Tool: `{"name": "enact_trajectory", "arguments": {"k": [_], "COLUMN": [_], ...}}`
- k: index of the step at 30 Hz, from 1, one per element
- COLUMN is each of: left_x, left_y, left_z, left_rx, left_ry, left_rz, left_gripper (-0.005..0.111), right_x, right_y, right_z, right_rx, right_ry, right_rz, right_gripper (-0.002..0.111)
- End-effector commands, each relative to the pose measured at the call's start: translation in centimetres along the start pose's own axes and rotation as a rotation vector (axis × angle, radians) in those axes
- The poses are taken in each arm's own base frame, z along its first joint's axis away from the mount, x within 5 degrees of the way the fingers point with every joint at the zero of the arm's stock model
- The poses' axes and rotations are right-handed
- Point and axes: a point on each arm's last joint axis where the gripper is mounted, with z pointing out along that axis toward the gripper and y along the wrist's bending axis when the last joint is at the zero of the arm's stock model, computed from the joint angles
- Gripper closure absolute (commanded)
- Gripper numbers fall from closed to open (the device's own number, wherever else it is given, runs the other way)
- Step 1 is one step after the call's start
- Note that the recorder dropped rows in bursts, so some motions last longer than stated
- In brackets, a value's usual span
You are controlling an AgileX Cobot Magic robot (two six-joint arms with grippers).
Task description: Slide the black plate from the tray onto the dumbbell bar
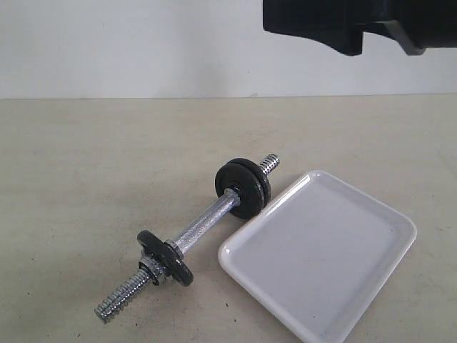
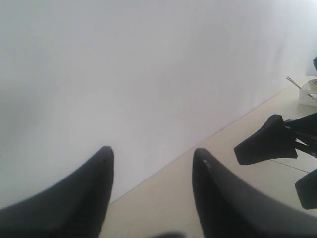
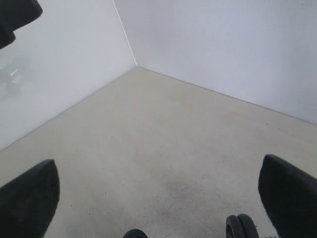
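Note:
The dumbbell bar (image 1: pixel 203 225) lies slantwise on the table, left of the white tray (image 1: pixel 371 214), which holds nothing. At the bar's far end two black discs stand pressed together; the outer one, towards the threaded tip, looks like the black plate (image 1: pixel 263 187). One more disc (image 1: pixel 166 257) with a chrome nut sits near the bar's near end. My left gripper (image 2: pixel 151 153) is open and empty, pointing at the wall. My right gripper (image 3: pixel 157 161) is wide open above bare table, with the paired discs (image 3: pixel 240 227) at that view's edge.
A black part of the right arm (image 1: pixel 357 25) hangs high at the back right. White walls close the table at the back and meet in a corner (image 3: pixel 136 66). The other gripper (image 2: pixel 267 146) shows in the left wrist view.

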Motion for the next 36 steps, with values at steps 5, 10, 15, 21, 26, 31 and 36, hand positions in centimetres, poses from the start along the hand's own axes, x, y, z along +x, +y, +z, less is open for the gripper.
{"name": "enact_trajectory", "arguments": {"k": [5,10,15,21,26,31,36], "left_x": [-1.3,-1.6,-1.8,-1.8,-1.8,-1.8,-1.8], "left_y": [-0.5,-0.6,-0.7,-0.7,-0.8,-0.9,-0.9], "left_z": [-1.7,-2.2,-2.4,-2.4,-2.4,-2.4,-2.4], "left_rx": [-0.002,-0.002,0.000,0.001,0.005,0.016,0.021], "left_ry": [-0.019,-0.029,-0.038,-0.038,-0.038,-0.040,-0.040], "left_rz": [0.015,0.012,-0.014,-0.030,-0.048,-0.057,-0.061], "left_gripper": [0.060,0.060,0.060,0.060,0.060,0.060,0.060], "right_x": [-1.2,-1.5,-1.9,-2.3,-2.7,-2.9,-2.8], "right_y": [1.9,3.2,4.0,5.4,6.8,7.7,8.1], "right_z": [-2.0,-3.0,-3.9,-5.2,-6.9,-7.8,-8.0], "right_rx": [-0.025,-0.065,-0.066,-0.092,-0.081,-0.086,-0.107], "right_ry": [-0.051,-0.069,-0.098,-0.129,-0.182,-0.207,-0.206], "right_rz": [-0.071,-0.101,-0.101,-0.123,-0.175,-0.213,-0.226], "right_gripper": [0.008,0.008,0.008,0.008,0.008,0.008,0.008]}}
